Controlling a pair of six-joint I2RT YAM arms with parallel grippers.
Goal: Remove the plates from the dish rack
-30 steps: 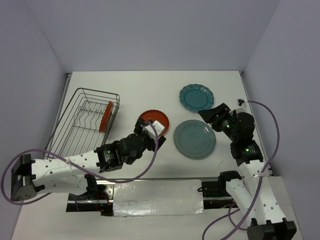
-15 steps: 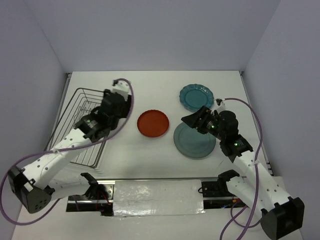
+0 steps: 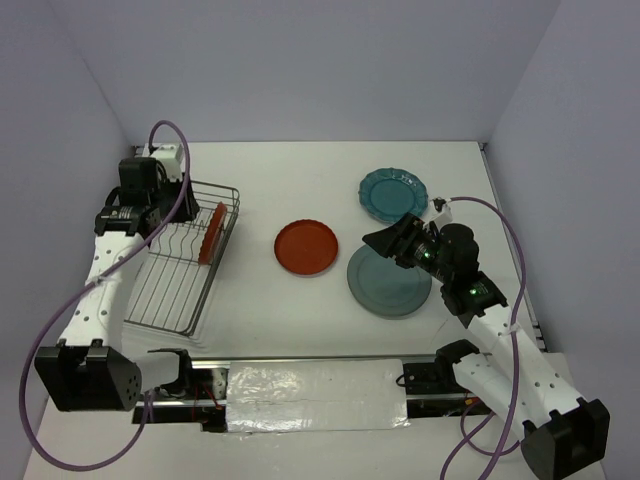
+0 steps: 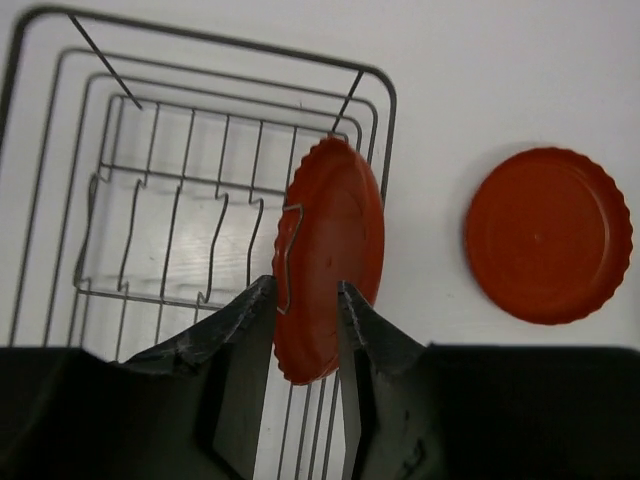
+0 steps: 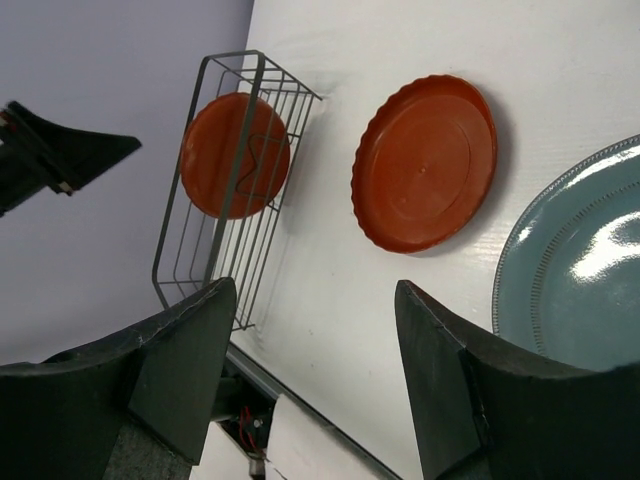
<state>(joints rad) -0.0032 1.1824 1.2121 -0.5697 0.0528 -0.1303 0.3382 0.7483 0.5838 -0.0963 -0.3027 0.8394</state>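
The wire dish rack (image 3: pixel 150 290) stands at the left. One red-orange plate (image 3: pixel 211 232) stands on edge in it, leaning at its right side. The other red-orange plate (image 3: pixel 307 247) lies flat on the table's middle. The scalloped teal plate (image 3: pixel 393 194) and the grey-teal plate (image 3: pixel 388 285) lie flat at the right. My left gripper (image 3: pixel 160 198) hangs above the rack's far left part, open a little and empty. In the left wrist view the gripper (image 4: pixel 305 295) frames the standing plate (image 4: pixel 330 250) below it. My right gripper (image 3: pixel 385 240) is open wide and empty above the grey-teal plate's left edge.
The right wrist view shows the flat red-orange plate (image 5: pixel 425 165), the rack (image 5: pixel 190 275) with its plate (image 5: pixel 235 155), and the grey-teal plate (image 5: pixel 580 270). White walls close the far, left and right sides. A metal rail (image 3: pixel 310 365) runs along the near edge.
My left arm left the red-orange plate on the table's middle and swung left to the rack's far corner. My right gripper shifted left over the grey-teal plate, then held still.
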